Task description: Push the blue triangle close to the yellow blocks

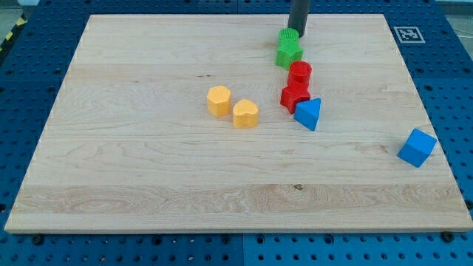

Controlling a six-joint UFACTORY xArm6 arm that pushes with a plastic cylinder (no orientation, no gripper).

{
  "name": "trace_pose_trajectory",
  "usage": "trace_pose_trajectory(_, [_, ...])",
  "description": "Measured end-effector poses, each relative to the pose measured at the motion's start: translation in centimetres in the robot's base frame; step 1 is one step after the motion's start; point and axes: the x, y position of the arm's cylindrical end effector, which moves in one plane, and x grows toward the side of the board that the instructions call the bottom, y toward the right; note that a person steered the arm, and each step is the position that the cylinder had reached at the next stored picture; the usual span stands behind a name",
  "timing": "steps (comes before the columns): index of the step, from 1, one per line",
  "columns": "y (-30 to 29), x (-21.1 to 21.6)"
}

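The blue triangle lies right of the board's middle, touching the red star block on its upper left. The two yellow blocks sit to its left: a yellow hexagon and a yellow heart-like block, close together. My tip is near the view's top, right behind the green cylinder at the top end of a column of blocks, well above the blue triangle.
A column runs down from my tip: the green cylinder, a green star, a red cylinder, the red star. A blue cube sits near the wooden board's right edge.
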Motion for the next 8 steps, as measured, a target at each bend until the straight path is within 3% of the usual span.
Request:
trace_pose_trajectory(4, [0.4, 1.1])
trace_pose_trajectory(6, [2.7, -2.1])
trace_pose_trajectory(8, [8.2, 9.6])
